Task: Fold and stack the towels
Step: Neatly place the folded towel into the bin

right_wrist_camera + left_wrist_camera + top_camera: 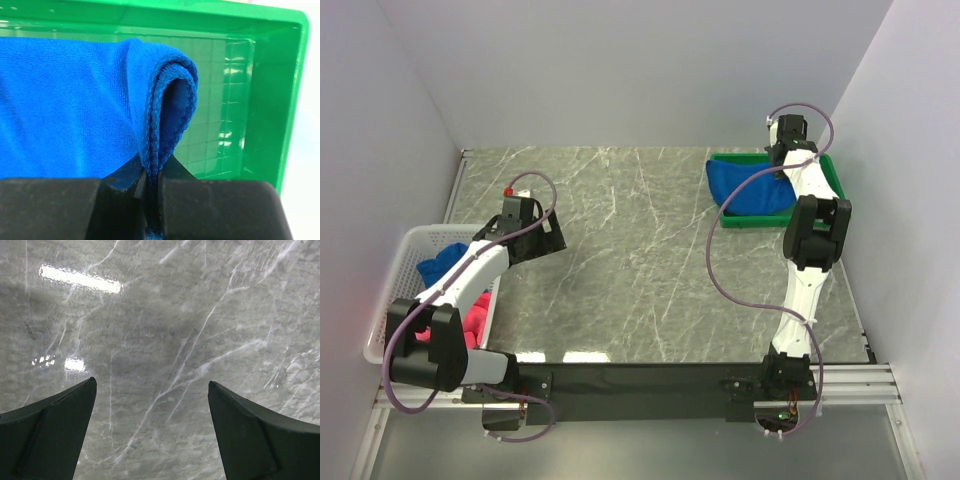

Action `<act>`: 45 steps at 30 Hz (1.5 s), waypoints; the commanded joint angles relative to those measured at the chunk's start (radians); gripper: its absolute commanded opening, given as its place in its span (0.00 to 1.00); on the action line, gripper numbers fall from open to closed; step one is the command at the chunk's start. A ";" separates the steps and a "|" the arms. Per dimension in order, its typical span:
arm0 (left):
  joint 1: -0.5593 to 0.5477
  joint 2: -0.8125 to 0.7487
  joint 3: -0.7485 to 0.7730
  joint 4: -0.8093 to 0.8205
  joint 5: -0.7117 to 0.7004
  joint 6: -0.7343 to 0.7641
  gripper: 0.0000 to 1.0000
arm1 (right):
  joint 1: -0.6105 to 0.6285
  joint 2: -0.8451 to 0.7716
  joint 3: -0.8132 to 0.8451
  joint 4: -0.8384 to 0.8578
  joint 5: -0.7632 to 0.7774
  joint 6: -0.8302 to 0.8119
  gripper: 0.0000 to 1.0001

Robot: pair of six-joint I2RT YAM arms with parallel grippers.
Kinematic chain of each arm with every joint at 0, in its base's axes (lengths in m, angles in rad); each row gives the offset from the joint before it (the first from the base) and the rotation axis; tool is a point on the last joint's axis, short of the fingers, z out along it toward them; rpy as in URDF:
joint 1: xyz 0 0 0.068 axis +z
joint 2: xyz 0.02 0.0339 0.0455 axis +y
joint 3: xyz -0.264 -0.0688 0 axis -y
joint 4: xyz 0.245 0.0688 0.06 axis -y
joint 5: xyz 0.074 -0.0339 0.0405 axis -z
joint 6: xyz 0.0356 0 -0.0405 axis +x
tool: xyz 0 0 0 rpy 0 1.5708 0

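**Top ext:** R arm reaches to the far-right corner. Right gripper (781, 168) is over the green tray (839, 178). Blue towel (750, 190) lies in the tray, folded and mostly smooth, and its left part appears to spill over the tray's left rim toward the table (640, 260). L arm is bent at left. Left gripper (548, 236) hangs above bare marble, near the white basket (412, 245). Basket holds second blue towel (438, 268) + pink-red towel (475, 325), both crumpled and partly hidden under L arm.

**L wrist:** left gripper (152, 385) jaws spread wide, nothing between them, only marble below.

**R wrist:** right gripper (152, 172) jaws pinched nearly together on a doubled edge of the blue towel (65, 110). The fold loop stands up above the jaws and the cloth runs off to the left. Tray wall (270, 100) is behind and to the right.

**Progress (my est.):** early. 1 of 3 towels is at the tray, prob. folded at least once but not lying flat or square, and R has not let go. The other 2 are in the basket, unfolded as far as visible. No stack yet. To do: settle towel 1, then fetch, fold + stack the other two.
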 commanded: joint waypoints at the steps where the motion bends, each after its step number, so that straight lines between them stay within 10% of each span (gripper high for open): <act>1: 0.003 0.008 0.038 0.024 0.017 0.015 0.99 | -0.016 0.009 -0.005 0.047 0.066 -0.038 0.00; 12: 0.003 0.010 0.039 0.024 0.023 0.016 0.99 | -0.016 0.012 -0.021 0.065 0.100 -0.041 0.00; 17: 0.003 0.011 0.038 0.024 0.024 0.018 0.99 | -0.016 0.016 -0.036 0.096 0.140 -0.011 0.36; 25: 0.005 0.002 0.039 0.023 0.026 0.018 0.98 | -0.016 0.015 0.001 0.137 0.270 0.049 0.48; 45: 0.005 -0.038 0.030 0.032 0.024 0.020 0.98 | -0.072 -0.076 -0.124 0.090 -0.136 0.687 0.46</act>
